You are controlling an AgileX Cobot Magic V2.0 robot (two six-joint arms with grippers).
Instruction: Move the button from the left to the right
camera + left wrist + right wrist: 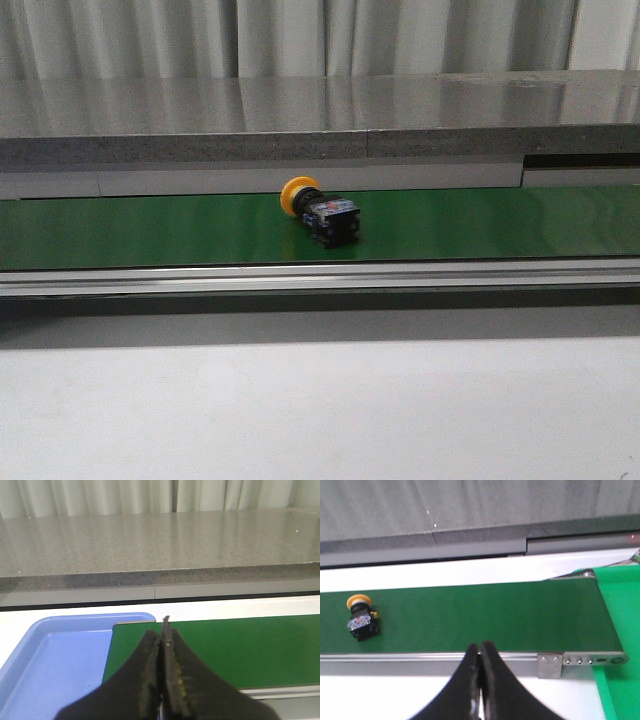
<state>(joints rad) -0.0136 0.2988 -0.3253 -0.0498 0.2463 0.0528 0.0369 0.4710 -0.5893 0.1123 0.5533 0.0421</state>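
The button [320, 211], with a yellow-orange mushroom cap and a black body, lies on its side on the green belt [150, 230] near the middle of the front view. It also shows in the right wrist view [361, 616], far off to one side of my right gripper [480, 647]. My right gripper is shut and empty, over the belt's near rail. My left gripper [161, 630] is shut and empty, over the belt's left end; the button is not in that view. Neither gripper shows in the front view.
A blue tray [55, 655] sits at the belt's left end. A bright green surface [620, 610] lies past the belt's right end. A metal rail [320, 277] runs along the belt's front. A grey stone ledge [320, 120] stands behind.
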